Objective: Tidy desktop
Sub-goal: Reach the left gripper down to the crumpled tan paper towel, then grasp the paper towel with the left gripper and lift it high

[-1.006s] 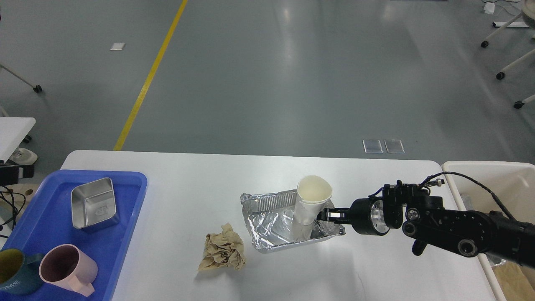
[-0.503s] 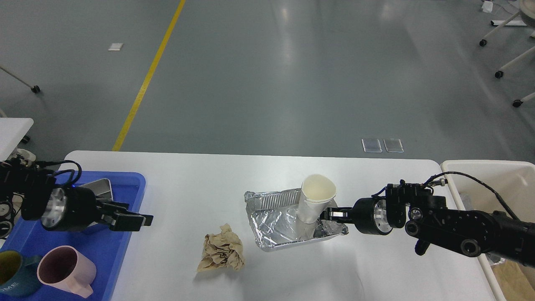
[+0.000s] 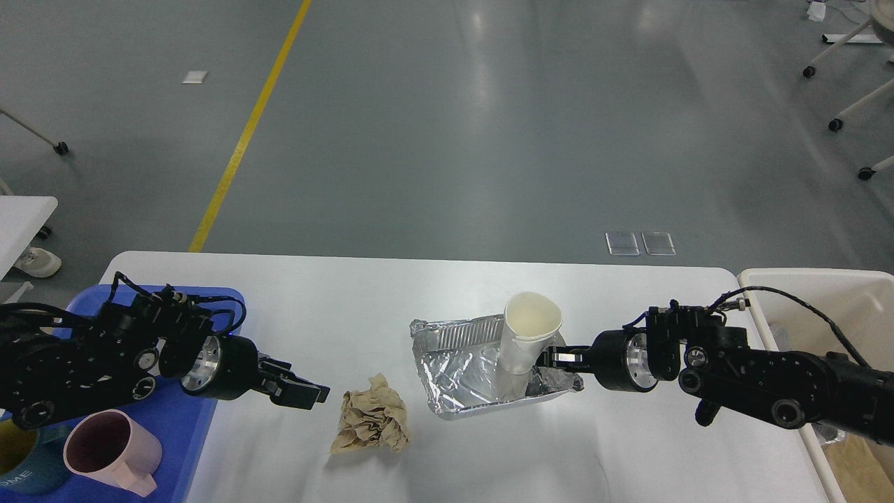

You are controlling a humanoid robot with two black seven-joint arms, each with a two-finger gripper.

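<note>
The white desktop [image 3: 349, 300] holds a crumpled brown paper ball [image 3: 370, 423] and a crinkled foil tray [image 3: 461, 377]. A white paper cup [image 3: 529, 332] stands upright in the tray. My right gripper [image 3: 555, 358] reaches in from the right. Its fingers lie across the tray's right rim, right beside the cup's base, and look closed on the rim. My left gripper [image 3: 304, 391] is open and empty, low over the table just left of the paper ball.
A blue plastic tray [image 3: 188, 433] at the left edge holds a pink mug [image 3: 105, 447] and a teal mug [image 3: 17, 471]. My left arm covers its back part. A beige bin [image 3: 824, 293] stands off the table's right end.
My left arm has come in from the left over the blue tray and now reaches nearly to the paper ball. The foil tray, cup and right gripper have shifted slightly right.
</note>
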